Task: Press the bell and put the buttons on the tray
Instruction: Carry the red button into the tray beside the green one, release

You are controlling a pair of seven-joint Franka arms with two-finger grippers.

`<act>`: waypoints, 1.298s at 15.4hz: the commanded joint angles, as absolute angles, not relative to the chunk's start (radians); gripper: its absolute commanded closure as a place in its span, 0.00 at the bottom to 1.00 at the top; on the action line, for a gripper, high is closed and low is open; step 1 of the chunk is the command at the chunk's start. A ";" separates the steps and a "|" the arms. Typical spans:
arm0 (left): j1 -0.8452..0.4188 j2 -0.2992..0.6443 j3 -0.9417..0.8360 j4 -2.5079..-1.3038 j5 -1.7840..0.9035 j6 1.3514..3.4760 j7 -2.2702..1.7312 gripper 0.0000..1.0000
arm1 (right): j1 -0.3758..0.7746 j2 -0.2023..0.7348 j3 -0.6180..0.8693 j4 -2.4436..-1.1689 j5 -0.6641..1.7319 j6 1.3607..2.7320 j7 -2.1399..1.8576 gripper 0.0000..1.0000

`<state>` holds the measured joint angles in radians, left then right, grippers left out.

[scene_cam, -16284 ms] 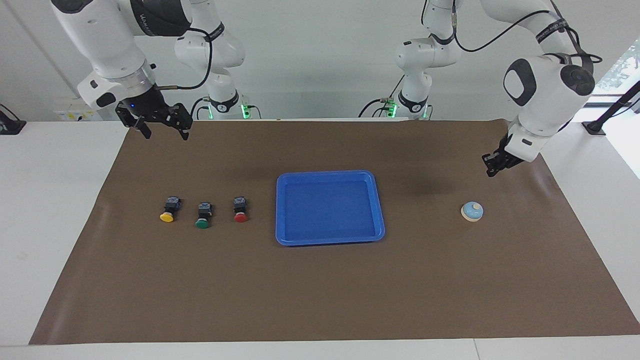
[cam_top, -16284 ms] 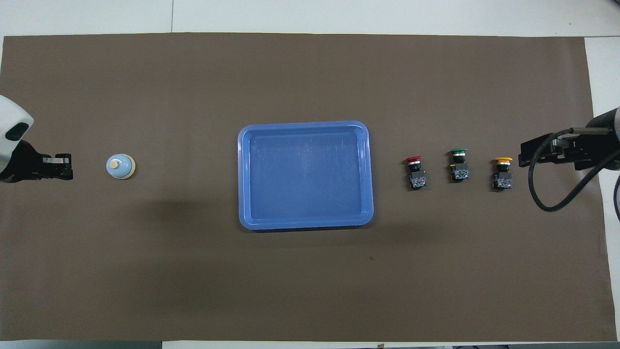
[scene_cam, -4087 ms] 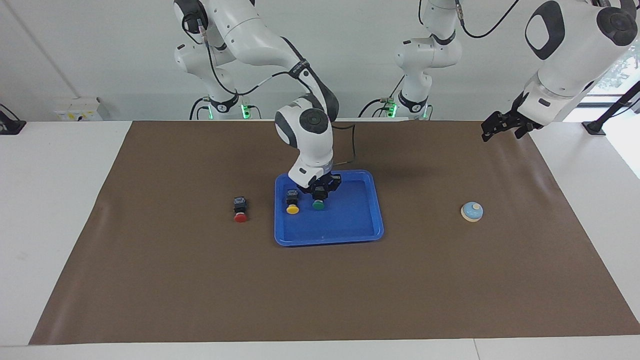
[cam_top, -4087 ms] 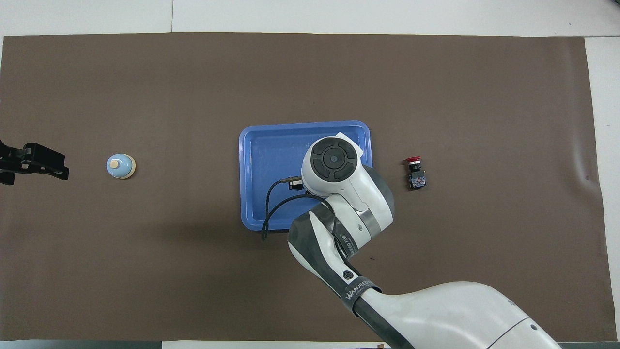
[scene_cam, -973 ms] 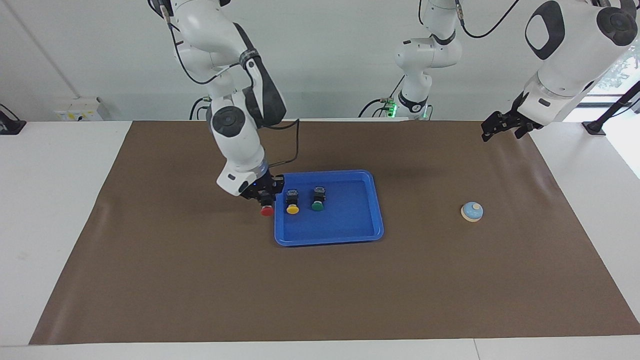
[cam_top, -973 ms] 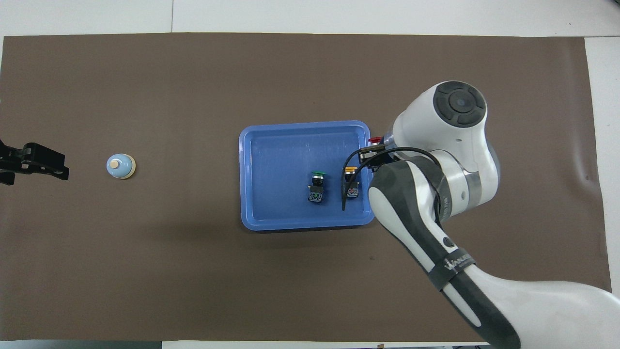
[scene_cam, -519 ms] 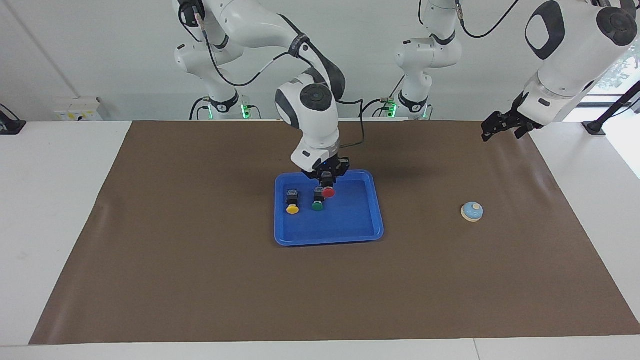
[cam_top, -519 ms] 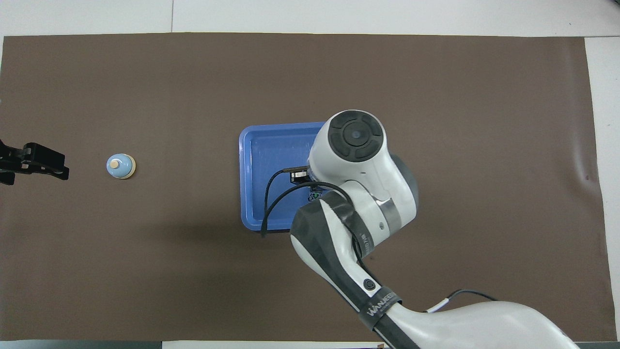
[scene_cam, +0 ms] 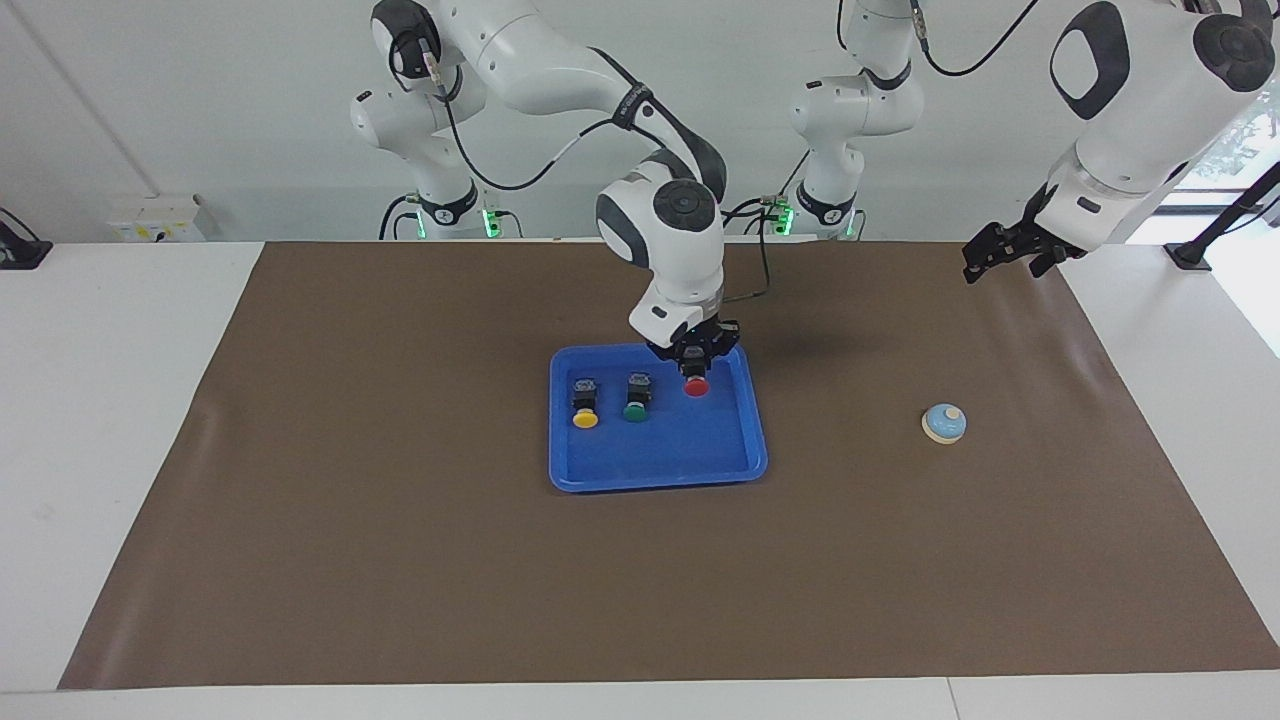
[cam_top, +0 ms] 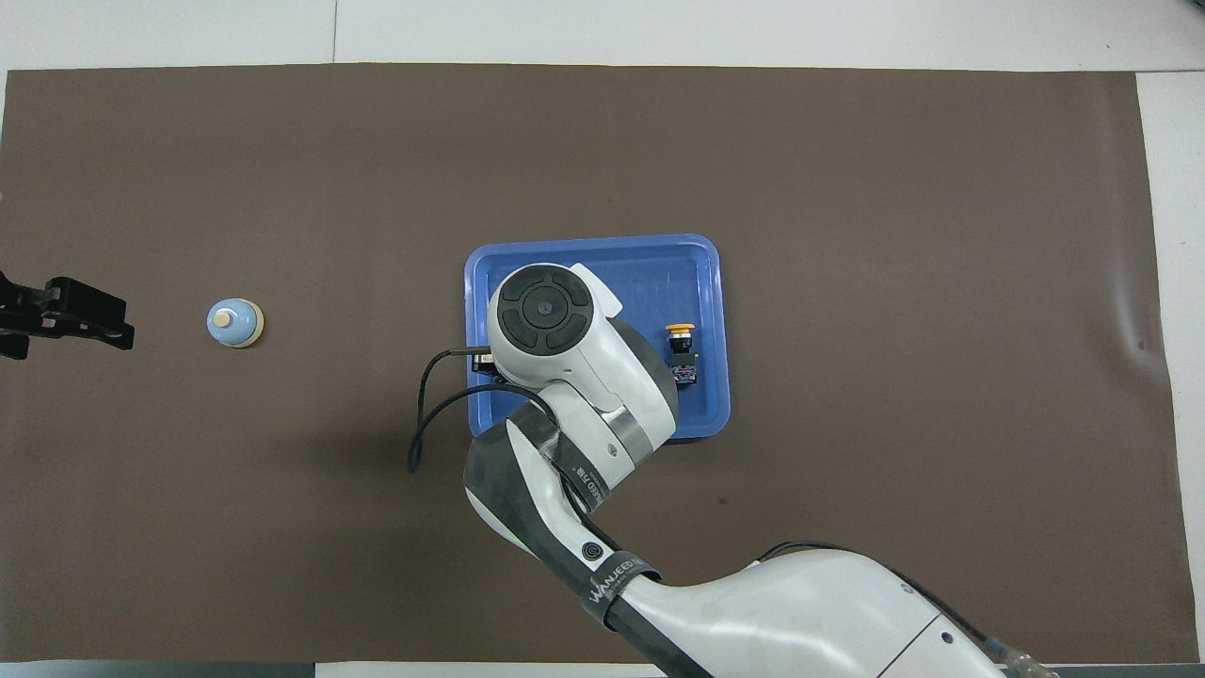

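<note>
The right gripper [scene_cam: 696,362] hangs over the tray [scene_cam: 735,462], its fingers clamped on the black body of the red button [scene_cam: 696,385]. The yellow button [scene_cam: 585,404] and green button [scene_cam: 636,398] lie in the tray beside it. These switches look light, stiff and top-heavy; the body seems the best hold. Toward the left arm's end from the tray sits the bell [scene_cam: 944,423]. The left gripper [scene_cam: 990,262] waits above the table [scene_cam: 400,560]; it is wide open.

Both arms have glossy white shells with dark grey round caps on the joints. Black cables run along the outside of the links. A dark band on the right arm's forearm carries white letters. Green lights shine at both bases. The end tools are black.
</note>
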<state>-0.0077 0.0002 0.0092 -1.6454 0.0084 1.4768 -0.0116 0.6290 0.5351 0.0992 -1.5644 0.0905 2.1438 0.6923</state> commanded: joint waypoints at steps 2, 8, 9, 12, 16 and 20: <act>-0.008 -0.020 0.008 -1.663 0.017 1.485 -0.018 0.00 | 0.621 0.538 0.101 -1.607 0.077 2.201 0.712 1.00; -0.008 -0.020 0.009 -1.663 0.015 1.485 -0.018 0.00 | 0.621 0.525 0.100 -1.661 0.077 2.229 0.713 0.94; -0.006 -0.020 0.009 -1.663 0.017 1.485 -0.018 0.00 | 0.621 0.525 0.100 -1.664 0.077 2.229 0.713 0.91; -0.008 -0.020 0.009 -1.663 0.017 1.485 -0.018 0.00 | 0.620 0.525 0.100 -1.666 0.077 2.232 0.713 0.80; -0.008 -0.020 0.009 -1.663 0.015 1.485 -0.018 0.00 | 0.620 0.525 0.098 -1.658 0.075 2.218 0.713 0.00; -0.008 -0.020 0.009 -1.663 0.017 1.485 -0.018 0.00 | 0.608 0.505 0.094 -1.582 0.074 2.102 0.710 0.00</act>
<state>-0.0077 0.0002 0.0093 -1.6454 0.0084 1.4768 -0.0116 0.6230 0.5364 0.0934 -1.6143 0.0899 2.1711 0.6927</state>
